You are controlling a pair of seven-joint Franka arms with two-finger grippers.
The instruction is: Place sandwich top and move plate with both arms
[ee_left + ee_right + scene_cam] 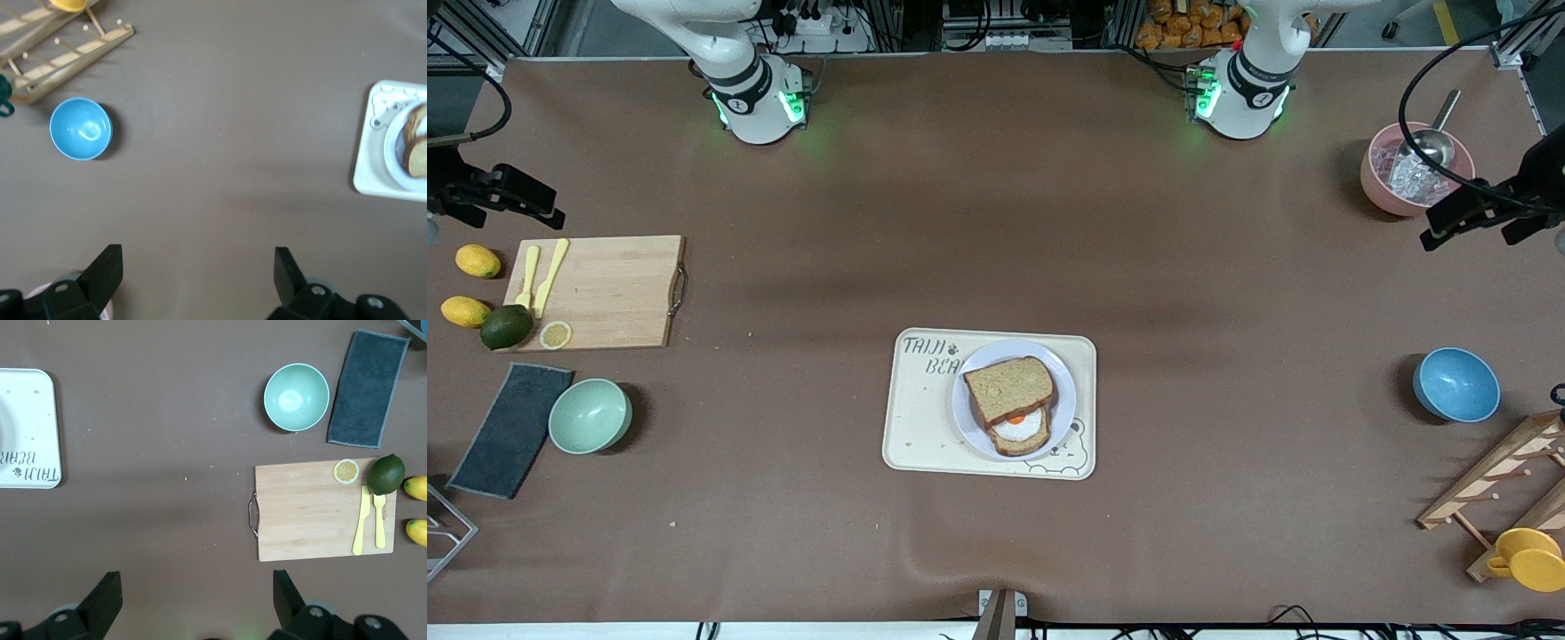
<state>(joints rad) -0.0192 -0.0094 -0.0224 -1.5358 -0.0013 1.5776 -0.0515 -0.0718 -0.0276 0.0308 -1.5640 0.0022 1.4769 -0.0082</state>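
Holding both arms back at the desk's two ends while the sandwich waits mid-desk.

I see the sandwich top [1009,387] lying on the egg slice [1021,428], skewed so the egg shows at the edge nearer the front camera; both sit on the plate [971,418], which rests on the bear tray [918,427]. As I judge it, bread placing looks done, so the plate move is next: I would bring one hand to each side of the rim, level, close together, and lift evenly so the top slice does not slide. My left hand [198,273] hangs over bare desk near the pink bowl, fingers spread wide, holding nothing. My right hand [197,597] hangs over bare desk beside the cutting board [320,512], fingers likewise spread, touching nothing.
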